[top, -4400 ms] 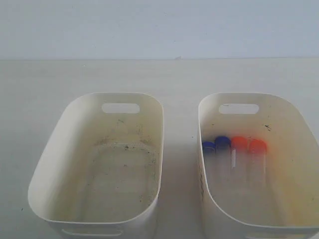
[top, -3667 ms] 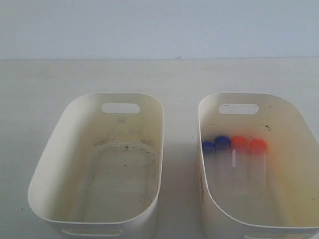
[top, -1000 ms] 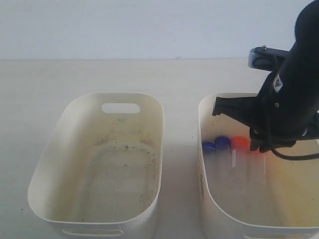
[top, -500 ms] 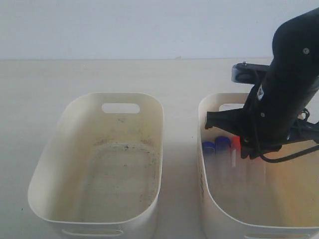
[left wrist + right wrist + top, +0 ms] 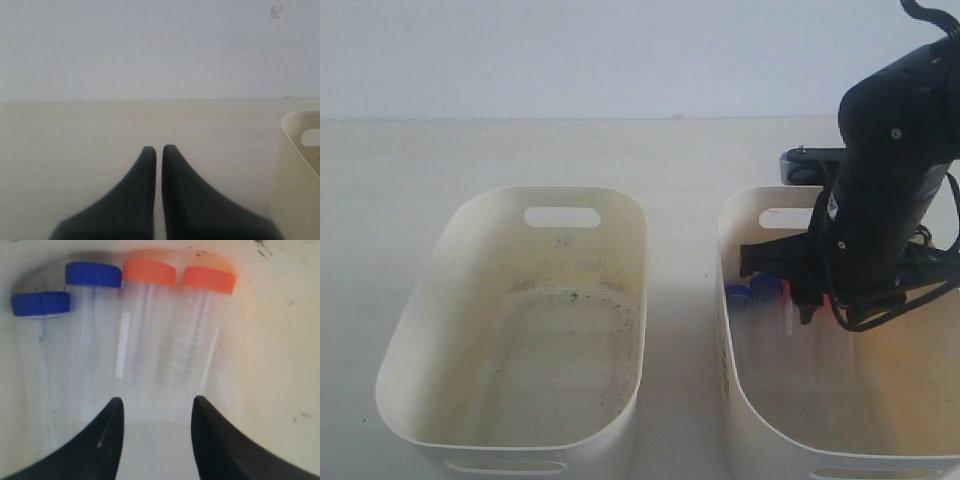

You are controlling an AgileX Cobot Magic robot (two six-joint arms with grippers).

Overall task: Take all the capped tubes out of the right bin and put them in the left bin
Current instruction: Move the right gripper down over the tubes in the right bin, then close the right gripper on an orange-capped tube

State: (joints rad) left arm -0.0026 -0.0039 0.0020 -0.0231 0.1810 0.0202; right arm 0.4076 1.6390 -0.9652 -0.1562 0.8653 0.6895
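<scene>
Four clear capped tubes lie side by side in the right bin [image 5: 750,410]: two blue-capped tubes [image 5: 40,304] [image 5: 93,274] and two orange-capped tubes [image 5: 149,272] [image 5: 208,280]. In the exterior view the black right arm hangs over that bin and hides the orange caps; the blue caps [image 5: 765,288] still show. My right gripper [image 5: 156,406] is open, its fingers standing just short of the orange tubes' bottom ends, nothing between them. The left bin [image 5: 420,330] with its grimy floor ring holds nothing. My left gripper [image 5: 158,150] is shut and empty, over bare table.
Both bins stand side by side on a pale table against a light wall. A bin's outer wall and slot handle [image 5: 300,160] show at the edge of the left wrist view. The left arm is out of the exterior view.
The right arm came into view from the right and has moved left and down into the right bin, covering the orange caps. The tubes and bins have not moved.
</scene>
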